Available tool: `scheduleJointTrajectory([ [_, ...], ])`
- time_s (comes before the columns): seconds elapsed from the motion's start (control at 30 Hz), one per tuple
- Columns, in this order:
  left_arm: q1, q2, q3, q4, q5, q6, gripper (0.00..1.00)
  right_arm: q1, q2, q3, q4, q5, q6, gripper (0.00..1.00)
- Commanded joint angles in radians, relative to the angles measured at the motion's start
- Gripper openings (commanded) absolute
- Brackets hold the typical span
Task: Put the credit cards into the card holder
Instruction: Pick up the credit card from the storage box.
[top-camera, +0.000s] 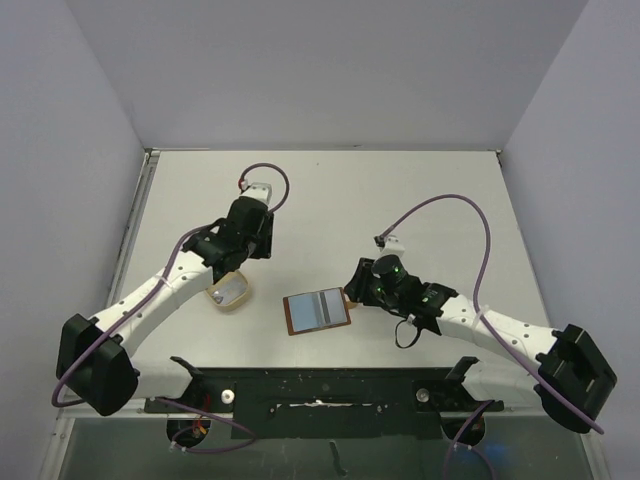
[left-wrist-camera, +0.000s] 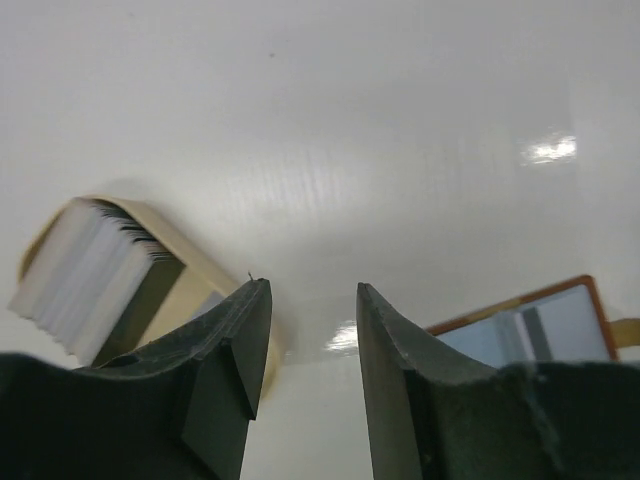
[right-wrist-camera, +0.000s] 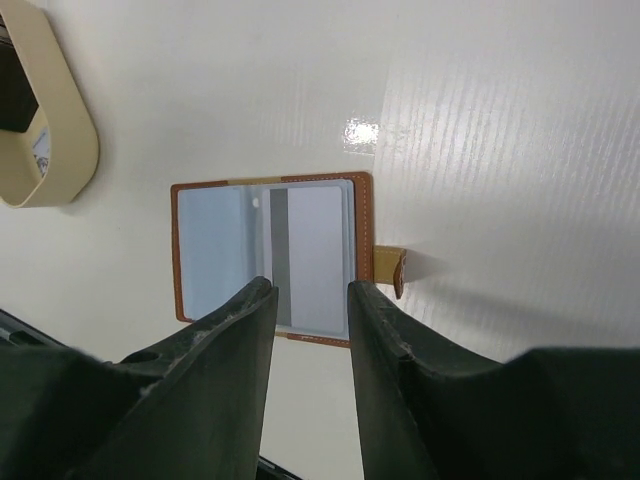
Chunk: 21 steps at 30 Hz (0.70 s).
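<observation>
The card holder lies open on the table, brown-edged, pale blue inside with a dark centre stripe. It also shows in the right wrist view and at the right edge of the left wrist view. The credit cards are a pale stack standing on edge in a tan rounded dish. My left gripper is open and empty, just right of the dish. My right gripper is open and empty, hovering beside the holder's right edge. In the top view the left gripper is above the dish and the right gripper is at the holder's right side.
The holder's tan snap strap sticks out from its right side. The dish shows at the upper left of the right wrist view. Grey walls close in the table at the back and both sides.
</observation>
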Motion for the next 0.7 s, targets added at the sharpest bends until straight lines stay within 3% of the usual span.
scheduleJointTrajectory([
  [0.0,0.078,-0.033,0.019,-0.1,-0.105,0.257,0.38,0.007,-0.053,-0.003,-0.008,0.018,-0.028,0.35],
  [0.2,0.163,-0.029,-0.069,-0.034,-0.125,0.463,0.38,0.007,-0.083,0.0,-0.024,0.001,-0.042,0.34],
  [0.33,0.229,0.003,-0.115,0.028,-0.108,0.481,0.4,0.006,-0.089,-0.003,-0.033,0.014,-0.054,0.34],
  [0.67,0.24,0.132,-0.189,0.108,-0.196,0.503,0.42,-0.011,-0.091,-0.009,-0.016,0.012,-0.066,0.33],
])
